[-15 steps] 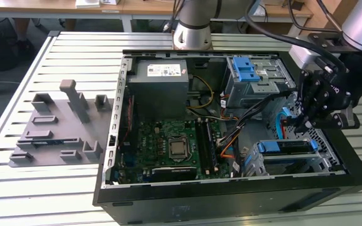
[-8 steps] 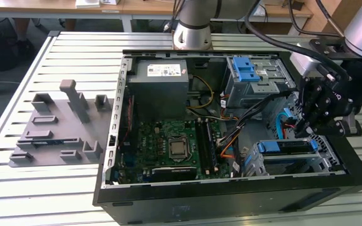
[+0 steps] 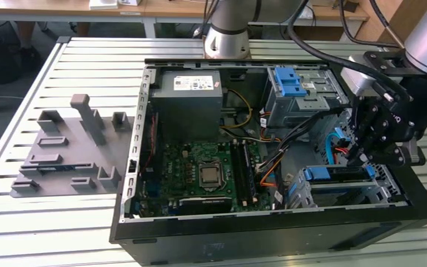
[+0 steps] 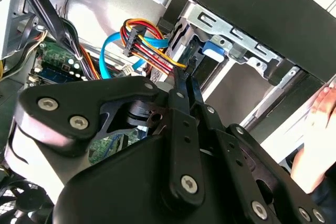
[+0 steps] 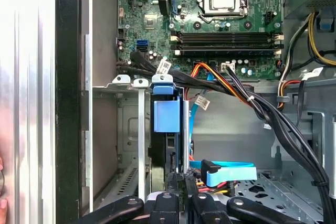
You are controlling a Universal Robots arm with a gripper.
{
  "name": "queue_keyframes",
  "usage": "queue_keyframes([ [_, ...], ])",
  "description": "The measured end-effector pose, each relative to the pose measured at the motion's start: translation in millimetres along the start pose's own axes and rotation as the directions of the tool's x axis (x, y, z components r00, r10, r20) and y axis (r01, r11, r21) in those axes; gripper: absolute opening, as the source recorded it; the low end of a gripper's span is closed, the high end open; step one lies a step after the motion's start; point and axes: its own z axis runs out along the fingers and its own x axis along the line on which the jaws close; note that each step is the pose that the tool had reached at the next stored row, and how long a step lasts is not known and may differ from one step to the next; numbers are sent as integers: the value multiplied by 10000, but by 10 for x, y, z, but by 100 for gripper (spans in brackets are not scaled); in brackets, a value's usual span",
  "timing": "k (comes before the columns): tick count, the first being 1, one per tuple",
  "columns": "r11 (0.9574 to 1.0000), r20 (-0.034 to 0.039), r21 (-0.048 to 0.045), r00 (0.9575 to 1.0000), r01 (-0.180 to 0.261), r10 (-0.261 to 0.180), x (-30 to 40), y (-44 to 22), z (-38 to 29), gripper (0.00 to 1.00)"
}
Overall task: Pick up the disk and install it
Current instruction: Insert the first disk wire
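Observation:
The disk (image 3: pixel 338 173) sits on edge in the lower drive cage (image 3: pixel 362 194) of the open computer case, toward the exterior view's right. Its blue carrier frame (image 5: pixel 167 115) faces the motherboard, and the blue tab (image 4: pixel 212 50) appears in the second wrist view too. My gripper (image 3: pixel 356 160) hangs just over the disk's cable end. Its two thin black fingers (image 4: pixel 185 90) are drawn together, tips at the disk's end, and nothing shows between them. My gripper (image 5: pixel 181 179) stands in line with the disk's dark edge (image 5: pixel 170 153). I cannot tell whether the tips touch it.
A blue data cable (image 5: pixel 227 172) and coloured power wires (image 4: pixel 149 45) lie right beside the fingers. The case also holds the motherboard (image 3: pixel 206 172), a grey power-supply box (image 3: pixel 187 94) and an upper blue-latched cage (image 3: pixel 295 83). A grey fixture plate (image 3: pixel 65 156) lies outside. A person's hand (image 4: pixel 321 129) rests by the case wall.

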Motion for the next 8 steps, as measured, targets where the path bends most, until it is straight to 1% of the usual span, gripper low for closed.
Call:
queue_keyframes([
  [2,10000,4,-3,10000,-76,76,0,0,3,16],
  [5,9992,8,-15,9992,-394,394,0,1,12,16],
  [8,9990,9,-19,9990,-454,454,12,0,25,16],
])
